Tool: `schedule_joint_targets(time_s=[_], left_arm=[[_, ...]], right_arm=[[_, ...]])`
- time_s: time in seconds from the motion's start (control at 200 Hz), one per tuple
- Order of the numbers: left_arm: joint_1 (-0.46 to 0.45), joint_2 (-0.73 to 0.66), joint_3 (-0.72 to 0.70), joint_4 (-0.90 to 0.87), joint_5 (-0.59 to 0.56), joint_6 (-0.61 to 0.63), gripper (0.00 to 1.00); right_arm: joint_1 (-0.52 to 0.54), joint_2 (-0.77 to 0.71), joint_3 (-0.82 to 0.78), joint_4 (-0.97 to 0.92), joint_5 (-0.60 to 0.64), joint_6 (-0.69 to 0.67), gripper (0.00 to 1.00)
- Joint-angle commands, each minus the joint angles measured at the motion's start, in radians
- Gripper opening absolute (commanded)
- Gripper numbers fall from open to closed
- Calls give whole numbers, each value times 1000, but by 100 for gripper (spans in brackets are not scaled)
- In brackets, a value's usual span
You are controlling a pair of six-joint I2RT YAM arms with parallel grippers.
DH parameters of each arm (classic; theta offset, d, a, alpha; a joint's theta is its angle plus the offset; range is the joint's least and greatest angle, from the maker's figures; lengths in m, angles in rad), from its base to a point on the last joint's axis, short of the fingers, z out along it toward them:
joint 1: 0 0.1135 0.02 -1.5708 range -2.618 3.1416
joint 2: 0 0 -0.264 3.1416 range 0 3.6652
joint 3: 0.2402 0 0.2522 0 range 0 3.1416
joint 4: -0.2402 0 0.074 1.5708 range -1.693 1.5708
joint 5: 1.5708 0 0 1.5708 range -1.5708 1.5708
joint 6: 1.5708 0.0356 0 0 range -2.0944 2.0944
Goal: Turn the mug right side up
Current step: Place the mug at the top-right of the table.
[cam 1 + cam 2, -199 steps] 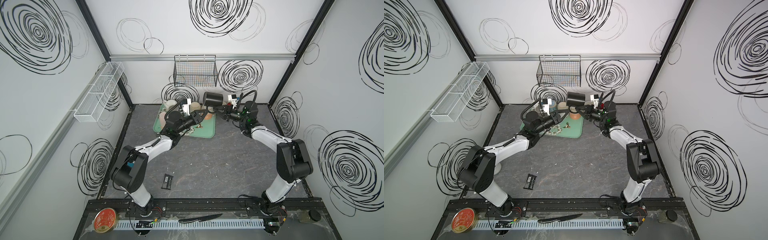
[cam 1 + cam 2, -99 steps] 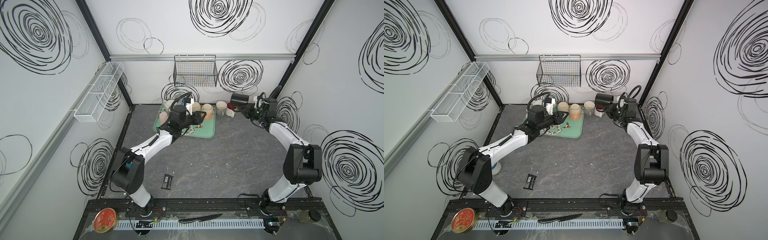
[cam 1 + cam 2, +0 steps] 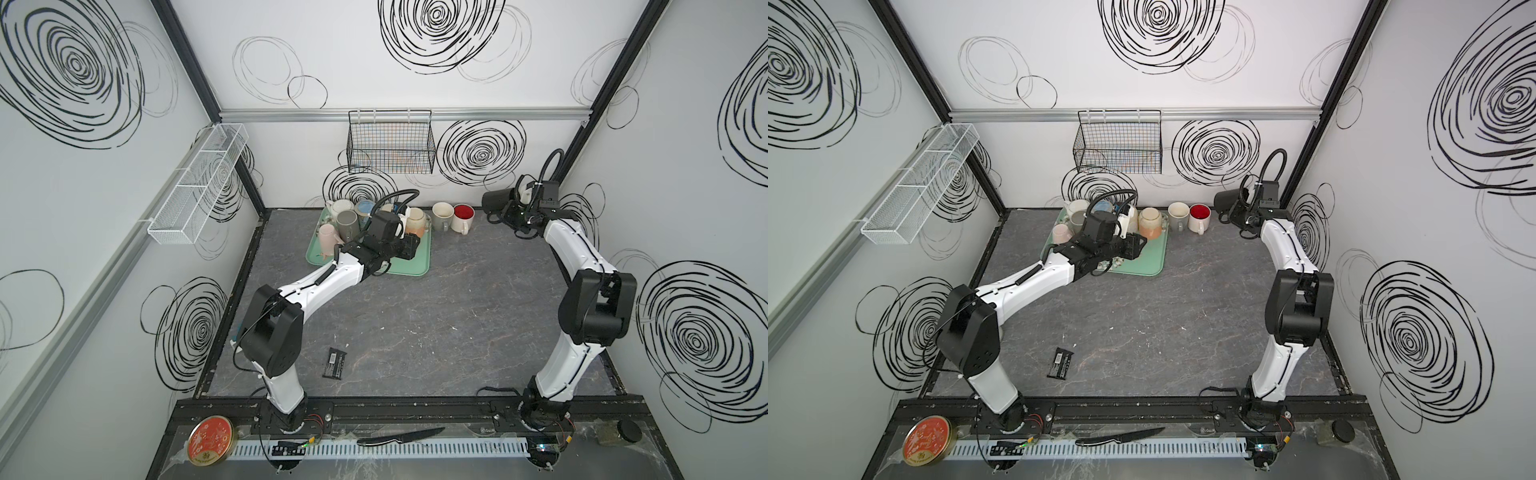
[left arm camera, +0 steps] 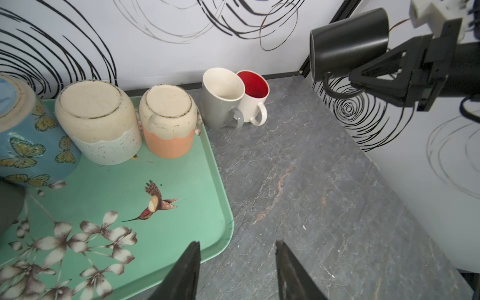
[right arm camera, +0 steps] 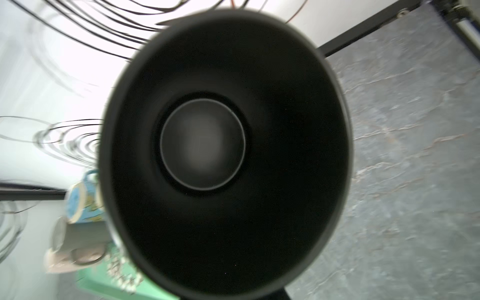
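Black mug (image 3: 496, 199) hangs in the air at the far right of your table (image 3: 457, 311), lying on its side, with your right gripper (image 3: 509, 210) clamped on it. Your green tray (image 4: 181, 161) sits far and left of centre carrying upside-down cups (image 4: 166, 114). Your left gripper (image 4: 237, 270) hovers over its right edge with fingers (image 4: 187, 272) apart and empty, and a grey cup (image 4: 220, 101) and red-lined cup (image 4: 255, 88) stand upright just right of it.
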Motion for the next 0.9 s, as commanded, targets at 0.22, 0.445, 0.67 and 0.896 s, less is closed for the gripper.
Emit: schedule_joint_targets(time_s=[0.22,0.445,0.67,0.896], left_arm=[[-13,65,53,-1,-20,42,51],[-11,112,80,-10,-20,50,51],[-4,141,84,-11,-18,51,51],[8,144,62,-7,-20,48,51]], right_arm=[[10,174,210,-51,176,-173,0],[19,327,377,-130,220,-242,0],[44,434,510,-180,257,-310,0],[65,473,544,-178,304,-356,7]])
